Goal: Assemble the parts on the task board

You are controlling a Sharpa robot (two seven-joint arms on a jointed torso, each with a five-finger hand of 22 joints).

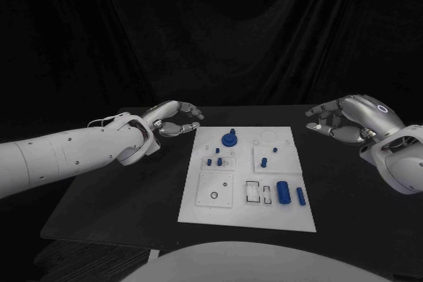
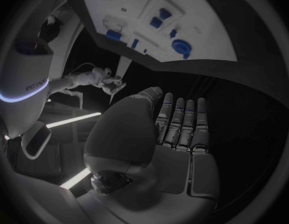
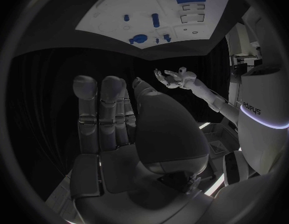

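The white task board (image 1: 291, 218) lies in the middle of the black table. On it stand a blue round part with a stem (image 1: 230, 139), several small blue pegs (image 1: 214, 162), a peg (image 1: 263, 163) on the right block, a large blue cylinder (image 1: 283, 192) and a thinner blue bar (image 1: 301, 196). My left hand (image 1: 172, 118) hovers off the board's far left corner, fingers apart and empty. My right hand (image 1: 345, 118) hangs beyond the board's far right side, also empty with loosely spread fingers. The board (image 2: 207, 45) (image 3: 107, 15) appears in both wrist views, with each palm (image 2: 176, 129) (image 3: 119, 129) bare.
The black table (image 1: 115, 202) extends around the board, with its front edge close to the board's near edge. A dark curtain hangs behind the table.
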